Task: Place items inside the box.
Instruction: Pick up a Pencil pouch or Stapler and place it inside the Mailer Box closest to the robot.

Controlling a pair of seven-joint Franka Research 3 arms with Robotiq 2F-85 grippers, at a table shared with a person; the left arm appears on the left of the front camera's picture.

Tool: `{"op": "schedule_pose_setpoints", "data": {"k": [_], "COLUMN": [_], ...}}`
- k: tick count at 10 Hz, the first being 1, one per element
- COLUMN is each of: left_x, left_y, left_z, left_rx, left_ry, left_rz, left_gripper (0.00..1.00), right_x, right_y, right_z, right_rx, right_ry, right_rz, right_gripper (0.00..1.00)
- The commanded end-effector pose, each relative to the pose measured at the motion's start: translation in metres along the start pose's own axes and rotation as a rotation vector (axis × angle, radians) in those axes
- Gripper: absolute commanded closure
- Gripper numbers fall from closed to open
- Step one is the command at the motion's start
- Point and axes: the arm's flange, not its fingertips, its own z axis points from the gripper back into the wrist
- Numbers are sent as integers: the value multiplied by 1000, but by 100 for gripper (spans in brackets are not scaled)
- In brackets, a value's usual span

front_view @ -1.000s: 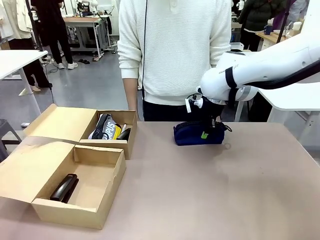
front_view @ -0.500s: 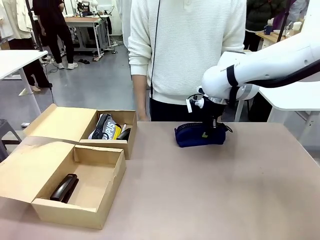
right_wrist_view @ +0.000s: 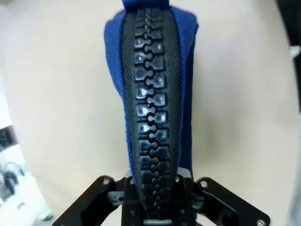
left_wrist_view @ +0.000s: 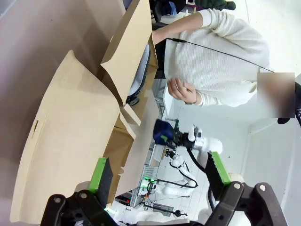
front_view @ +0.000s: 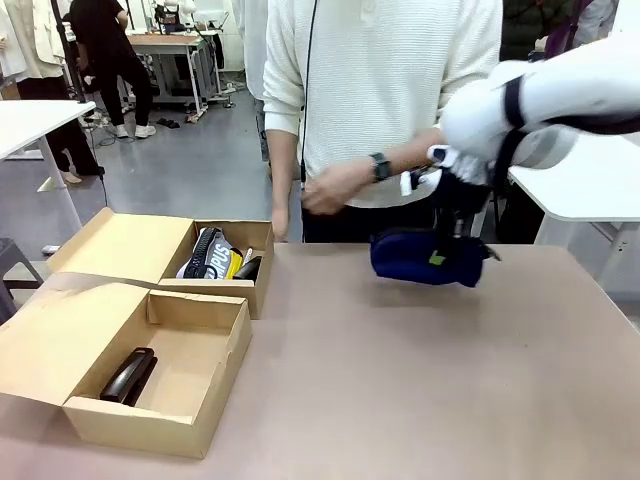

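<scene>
While right gripper clamps one navy zip pouch, left gripper gapes, one black stapler in box

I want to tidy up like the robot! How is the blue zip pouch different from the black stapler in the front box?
The navy zip pouch is blue fabric with a chunky black zip; the black stapler is all black. The pouch is pinched in the right arm's fingers; the stapler lies untouched in the near cardboard box. The pouch looks plumper and longer than the stapler. Both are small desk things.
</scene>
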Motion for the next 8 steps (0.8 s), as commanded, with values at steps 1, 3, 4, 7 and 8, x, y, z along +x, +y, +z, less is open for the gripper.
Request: {"op": "schedule_pose_setpoints", "data": {"k": [1,3,4,7,8], "left_x": [-1,-1,-1,-1,-1], "left_y": [1,1,1,1,1], "left_z": [2,2,2,2,2], "left_rx": [-6,-6,-6,-6,-6], "left_ry": [10,10,10,10,10], "left_rz": [-18,-18,-18,-18,-18], "left_gripper": [0,0,0,0,0], "right_x": [-56,-119,-138,-131,-153], "right_y": [82,142,158,135,158], "right_z": [31,36,36,39,40], "right_rx": [-63,-136,-178,-82,-130], "right_ry": [-17,-152,-270,-161,-235], "right_rz": [-177,-388,-452,-362,-393], "right_gripper": [100,100,100,100,93]}}
